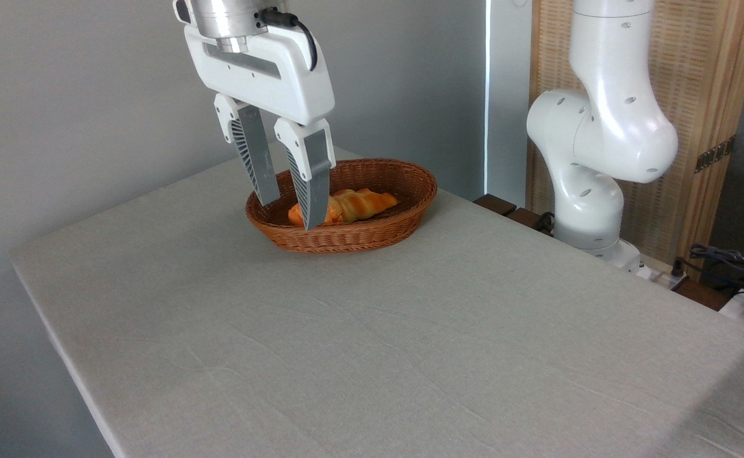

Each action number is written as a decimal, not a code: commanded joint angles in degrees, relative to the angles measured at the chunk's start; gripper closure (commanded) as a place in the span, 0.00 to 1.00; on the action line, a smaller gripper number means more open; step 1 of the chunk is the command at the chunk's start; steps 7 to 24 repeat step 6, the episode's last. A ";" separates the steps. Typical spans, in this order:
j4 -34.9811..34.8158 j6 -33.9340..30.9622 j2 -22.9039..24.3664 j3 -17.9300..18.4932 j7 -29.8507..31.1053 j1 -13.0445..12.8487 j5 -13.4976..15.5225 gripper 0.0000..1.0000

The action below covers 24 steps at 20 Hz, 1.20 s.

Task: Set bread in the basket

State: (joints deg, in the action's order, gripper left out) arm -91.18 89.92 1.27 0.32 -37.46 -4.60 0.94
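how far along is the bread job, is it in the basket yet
Looks done: the bun lies inside the basket, next to the braided loaf. In hand: nothing; the claw is open and empty, its fingers in front of the bun from this view. Left: unclear, as the open claw is still coming down towards the basket.

We find no legible text, label, brand mark, number or sign on any surface shown.
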 commanded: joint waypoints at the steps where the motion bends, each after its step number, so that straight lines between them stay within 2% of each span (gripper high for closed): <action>1: -1.02 1.66 0.67 -0.59 0.73 1.26 -0.67 0.00; 24: -1.02 1.66 0.67 -0.59 0.55 1.35 -0.58 0.00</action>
